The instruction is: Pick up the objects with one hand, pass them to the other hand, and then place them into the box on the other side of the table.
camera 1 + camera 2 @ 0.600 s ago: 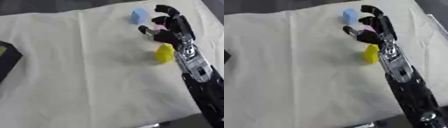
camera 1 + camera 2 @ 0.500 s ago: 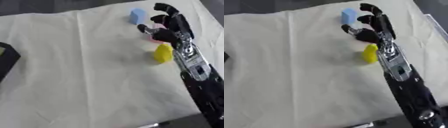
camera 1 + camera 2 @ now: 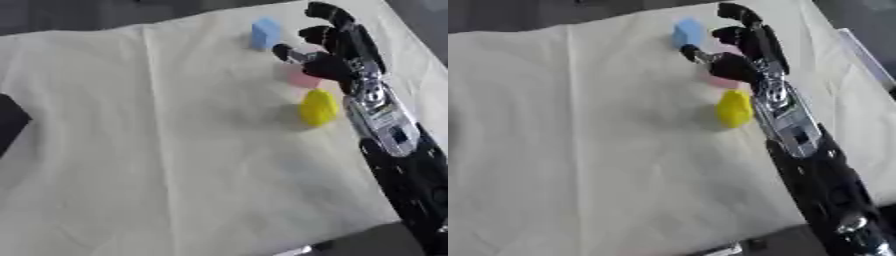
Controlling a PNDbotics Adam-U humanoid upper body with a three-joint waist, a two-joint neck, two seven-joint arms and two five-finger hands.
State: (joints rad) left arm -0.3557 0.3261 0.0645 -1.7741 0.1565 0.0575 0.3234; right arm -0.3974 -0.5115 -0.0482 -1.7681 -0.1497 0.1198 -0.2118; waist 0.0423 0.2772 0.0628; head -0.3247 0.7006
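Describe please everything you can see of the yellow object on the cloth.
The yellow object is a small, rounded, plain yellow lump, slightly taller than wide; its material cannot be told. It rests on the cream cloth on the table's right side, casting a soft shadow to its left. A pink object lies just beyond it and a blue block farther off. The robot's right forearm passes close along its right side; contact cannot be told. The right hand, fingers curled, is over the pink object, not the yellow one.
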